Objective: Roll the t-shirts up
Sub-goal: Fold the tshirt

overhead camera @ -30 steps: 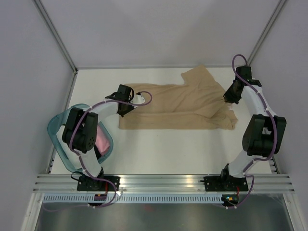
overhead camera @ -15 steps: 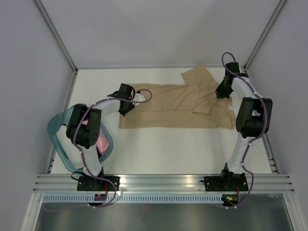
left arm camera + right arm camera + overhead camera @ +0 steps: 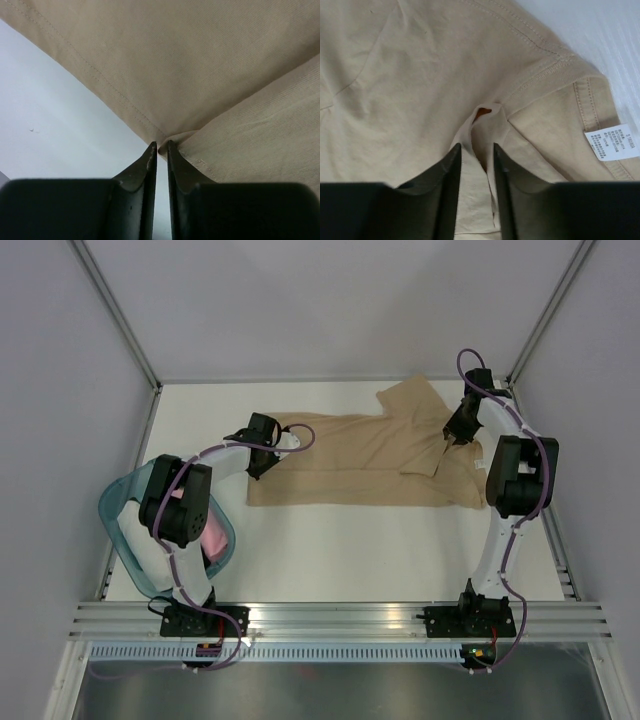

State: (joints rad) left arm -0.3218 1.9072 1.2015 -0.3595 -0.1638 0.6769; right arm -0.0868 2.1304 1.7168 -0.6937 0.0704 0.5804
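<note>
Left pincer (image 3: pixel 160 146) all but closed at the shirt's (image 3: pixel 360 455) hem corner, hold uncertain; right pincer (image 3: pixel 476 147) parted astride a fold (image 3: pixel 481 122) that could snag and rumple on lifting.

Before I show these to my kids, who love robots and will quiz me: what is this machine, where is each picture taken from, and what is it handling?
Two robot arms are bolted at the near edge of a white table. The wide picture looks down from above and shows the left arm and right arm. The two close-ups come from a camera on each wrist, so dark fingers show at the bottom. A tan t-shirt lies spread out. A teal basket holds a pink bundle. The left fingers sit nearly together at the shirt's corner. The right fingers have a fold between them, near the neck label. Whether either pinches, I cannot tell.
</note>
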